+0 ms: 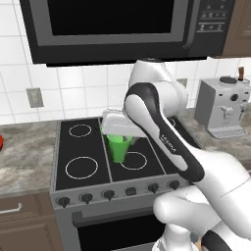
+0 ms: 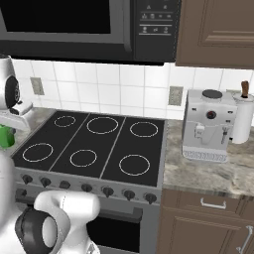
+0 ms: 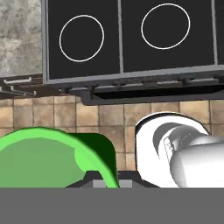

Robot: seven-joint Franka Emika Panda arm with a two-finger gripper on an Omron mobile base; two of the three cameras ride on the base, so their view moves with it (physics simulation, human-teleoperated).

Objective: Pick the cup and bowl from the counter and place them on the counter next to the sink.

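On the far left there's a bit of the red bowl (image 1: 1,142) sitting on the counter (image 1: 27,147). Moving right, the gripper (image 1: 116,131) is pinched tight on the rim of the green cup (image 1: 118,147), holding it up over the stovetop (image 1: 86,152). I'd carry it level and slow, well above the burners, and not let go till it's over counter.

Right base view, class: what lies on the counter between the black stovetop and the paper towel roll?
In the right base view, a white coffee machine stands on the counter between the stovetop and the paper towel roll.
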